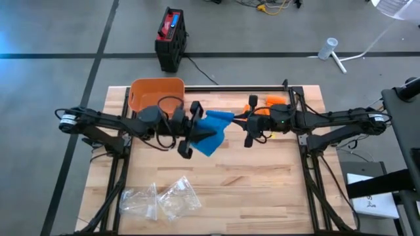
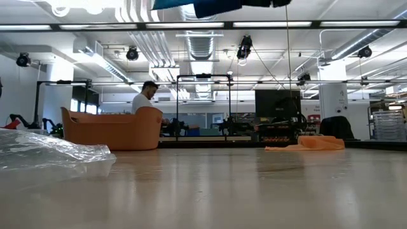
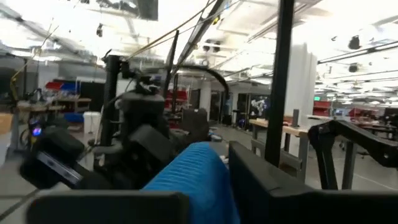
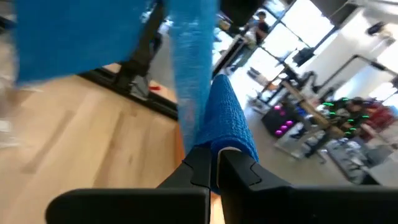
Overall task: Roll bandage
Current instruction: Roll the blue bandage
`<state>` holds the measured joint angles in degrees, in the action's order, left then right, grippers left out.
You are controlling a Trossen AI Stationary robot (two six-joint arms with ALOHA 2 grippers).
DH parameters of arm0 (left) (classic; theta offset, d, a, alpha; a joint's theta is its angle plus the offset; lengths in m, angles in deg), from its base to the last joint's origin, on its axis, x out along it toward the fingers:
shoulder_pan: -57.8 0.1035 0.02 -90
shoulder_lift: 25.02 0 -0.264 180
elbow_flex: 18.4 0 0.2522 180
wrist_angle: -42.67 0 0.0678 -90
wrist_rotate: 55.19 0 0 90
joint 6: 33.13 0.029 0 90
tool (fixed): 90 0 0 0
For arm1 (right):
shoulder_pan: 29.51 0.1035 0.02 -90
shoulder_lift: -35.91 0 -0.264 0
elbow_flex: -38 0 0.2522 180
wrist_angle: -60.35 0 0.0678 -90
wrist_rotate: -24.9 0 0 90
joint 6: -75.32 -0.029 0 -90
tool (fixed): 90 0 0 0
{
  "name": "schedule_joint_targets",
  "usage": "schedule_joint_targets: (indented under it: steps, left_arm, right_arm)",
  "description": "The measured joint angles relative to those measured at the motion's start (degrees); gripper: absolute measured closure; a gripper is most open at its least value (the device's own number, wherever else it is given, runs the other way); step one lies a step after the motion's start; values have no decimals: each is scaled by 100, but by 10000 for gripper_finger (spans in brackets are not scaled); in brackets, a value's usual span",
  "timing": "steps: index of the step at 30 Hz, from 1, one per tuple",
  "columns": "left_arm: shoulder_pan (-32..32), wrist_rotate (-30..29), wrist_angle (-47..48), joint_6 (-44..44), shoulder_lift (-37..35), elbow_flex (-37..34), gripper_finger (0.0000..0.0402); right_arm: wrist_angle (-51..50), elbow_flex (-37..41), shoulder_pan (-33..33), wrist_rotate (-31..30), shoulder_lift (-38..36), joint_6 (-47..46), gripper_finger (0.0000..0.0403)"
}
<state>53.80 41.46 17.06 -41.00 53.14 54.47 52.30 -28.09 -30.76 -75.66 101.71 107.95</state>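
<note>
Two claws meet over the counter's (image 1: 262, 177) middle with the blue bandage (image 1: 211, 131) stretched between them, lifted clear of the wood. We see the right claw (image 4: 217, 163) pinched shut on the cloth. The left claw (image 1: 189, 134) has the bandage between its fingers; they stand slightly open. Open wood lies toward the near edge, where clear plastic bags (image 1: 161, 200) sit by the left corner. The low view shows a person (image 2: 145, 97) beyond the orange basket (image 2: 114, 129) at the far edge.
</note>
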Motion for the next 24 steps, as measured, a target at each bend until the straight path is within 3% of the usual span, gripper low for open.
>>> schedule_joint_targets:
  steps: [4, 9, 13, 16, 21, 24]
  left_arm:
    - [233, 28, 652, -428, -16, 450, 268]
    - [692, 47, 2380, -544, -16, 1254, 179]
    - [988, 84, 3677, -556, -21, 1903, 126]
    - [1149, 4, 4411, -522, -45, 2297, 110]
    - [1531, -193, 5881, -286, -86, 2829, 114]
    - [1756, -234, 6201, -159, -86, 2828, 119]
  right_arm:
    - [-200, -4, 10, 329, 58, -302, 400]
    - [-574, 1, 127, 986, 85, -738, 400]
    - [-804, -2, 308, 996, 90, -1024, 400]
    - [-925, 19, 507, 1094, 46, -1075, 400]
    - [-863, -144, 798, 1733, -22, -1301, 400]
    - [-913, -264, 954, 2050, -10, -1421, 400]
